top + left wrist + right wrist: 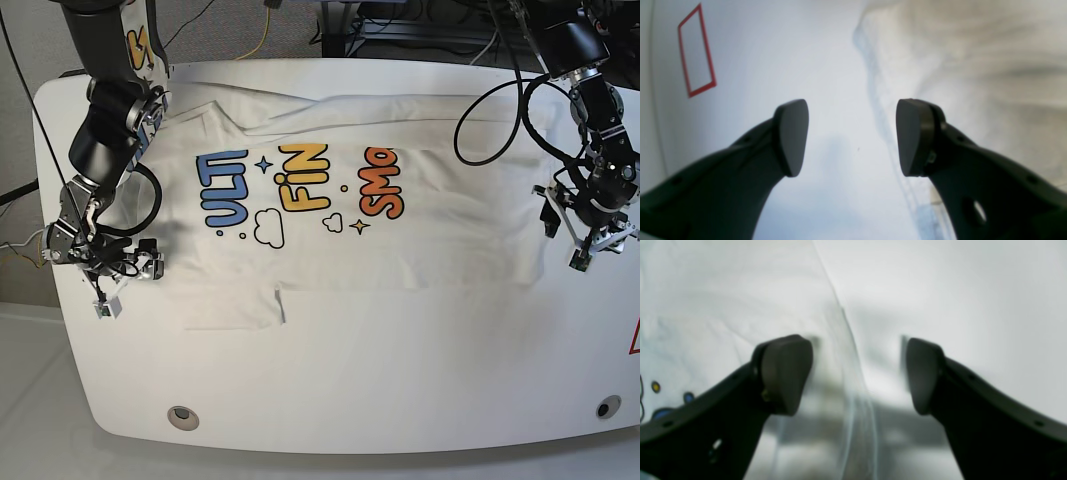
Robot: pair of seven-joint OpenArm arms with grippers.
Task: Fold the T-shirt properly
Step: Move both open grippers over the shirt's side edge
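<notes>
shirt: T-shirt (340, 215) spread flat on table (400, 380), print up, already partly folded, long fold line along near edge
left gripper: left gripper (852, 137) partly open, nothing between pads; shirt edge (873, 100) runs up just inside the right-hand finger (907, 136), bare table under the other finger
right gripper: right gripper (860, 375) wide open, empty; shirt hem (846, 340) passes between the fingers, nearer the left-hand finger (786, 373), cloth under that one, table under the other
marker: red tape outline (696, 51) on table, well off beyond the left-hand finger of left gripper
step: likely lining up both ends of the shirt for a pinch at the side edges
how to do well: lower until one finger slides under the hem and one sits on top; close only with cloth clearly between pads; take both layers at the fold, not just the top one
sync: close and lift both sides together, same height, keep cloth taut to avoid a skewed fold
risk: finger pushing the edge instead of getting under it, bunching the cloth
unclear: right wrist view blurred, layer count at hem cannot tell
</notes>
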